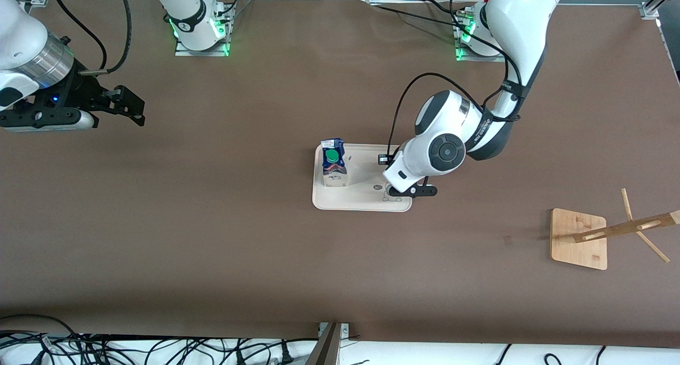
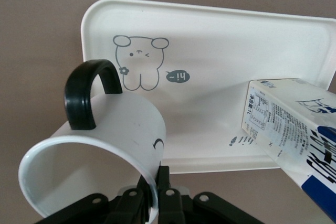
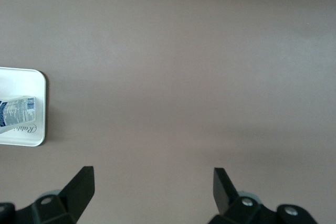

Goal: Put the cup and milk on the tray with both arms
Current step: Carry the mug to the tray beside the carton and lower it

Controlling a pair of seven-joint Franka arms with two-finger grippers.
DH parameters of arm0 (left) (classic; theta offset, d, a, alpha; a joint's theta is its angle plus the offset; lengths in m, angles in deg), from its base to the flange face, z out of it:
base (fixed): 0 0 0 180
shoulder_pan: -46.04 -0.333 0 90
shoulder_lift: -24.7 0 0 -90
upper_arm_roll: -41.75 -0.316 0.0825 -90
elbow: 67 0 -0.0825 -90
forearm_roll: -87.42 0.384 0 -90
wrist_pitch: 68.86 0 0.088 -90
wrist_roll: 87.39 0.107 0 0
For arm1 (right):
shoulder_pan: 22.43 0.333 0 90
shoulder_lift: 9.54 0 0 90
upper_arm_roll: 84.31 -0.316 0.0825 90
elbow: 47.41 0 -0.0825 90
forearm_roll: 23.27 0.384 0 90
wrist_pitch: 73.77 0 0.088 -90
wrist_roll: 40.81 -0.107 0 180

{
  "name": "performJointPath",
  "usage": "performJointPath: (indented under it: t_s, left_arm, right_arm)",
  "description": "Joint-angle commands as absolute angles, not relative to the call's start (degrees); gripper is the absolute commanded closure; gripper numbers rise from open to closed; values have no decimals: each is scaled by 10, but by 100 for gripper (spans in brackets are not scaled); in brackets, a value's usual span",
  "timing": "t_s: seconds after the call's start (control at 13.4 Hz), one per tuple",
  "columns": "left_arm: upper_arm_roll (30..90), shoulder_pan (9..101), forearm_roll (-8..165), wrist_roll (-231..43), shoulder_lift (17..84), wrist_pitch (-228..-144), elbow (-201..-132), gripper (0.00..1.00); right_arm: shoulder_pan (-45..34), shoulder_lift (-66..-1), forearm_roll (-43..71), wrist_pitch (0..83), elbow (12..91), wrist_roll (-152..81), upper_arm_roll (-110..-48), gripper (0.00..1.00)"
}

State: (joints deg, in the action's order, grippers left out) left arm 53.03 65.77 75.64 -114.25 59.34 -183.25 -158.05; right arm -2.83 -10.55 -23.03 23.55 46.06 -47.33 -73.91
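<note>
The cream-white tray (image 1: pixel 366 200) lies mid-table. The blue and white milk (image 1: pixel 334 163) with its green cap stands on the tray's end toward the right arm. My left gripper (image 1: pixel 398 189) is over the tray's other end, and the arm's wrist hides the cup in the front view. In the left wrist view my left gripper (image 2: pixel 154 176) is shut on the rim of the white cup (image 2: pixel 105 145), one finger inside and one outside, with the black handle (image 2: pixel 84 93) up, by the tray (image 2: pixel 220 40) and the milk (image 2: pixel 294 129). My right gripper (image 1: pixel 125 107) waits open and empty over bare table at the right arm's end, fingers wide apart (image 3: pixel 152 187).
A square wooden rack base (image 1: pixel 579 237) with slanted pegs stands toward the left arm's end, nearer the front camera than the tray. Cables lie along the table's front edge. The right wrist view shows a tray corner (image 3: pixel 34 80) and part of the milk (image 3: pixel 16 109).
</note>
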Motion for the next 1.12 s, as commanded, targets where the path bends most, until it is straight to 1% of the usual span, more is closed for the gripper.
performJointPath:
  t_s: [0.0, 0.07, 0.3, 0.45, 0.67, 1.05]
  left_arm:
    - [527, 682, 741, -1150, 616, -1838, -1552, 100]
    - [527, 682, 741, -1151, 620, -1838, -1541, 100]
    - [527, 685, 741, -1151, 634, -1838, -1535, 100]
    - [527, 701, 741, -1154, 647, -1871, -1537, 100]
    - [527, 701, 744, -1146, 657, -1879, -1537, 100]
    - [517, 701, 757, -1119, 656, -1879, -1539, 100]
  right_arm:
    - [-31, -106, -220, 226, 450, -471, -739, 0]
    - [-31, -106, -220, 224, 451, -473, -739, 0]
    - [-32, -105, -220, 224, 451, -475, -731, 0]
    - [-32, -105, -219, 219, 451, -474, -720, 0]
    - [-31, -105, -219, 218, 451, -475, -718, 0]
    - [-32, -105, -219, 219, 451, -475, -718, 0]
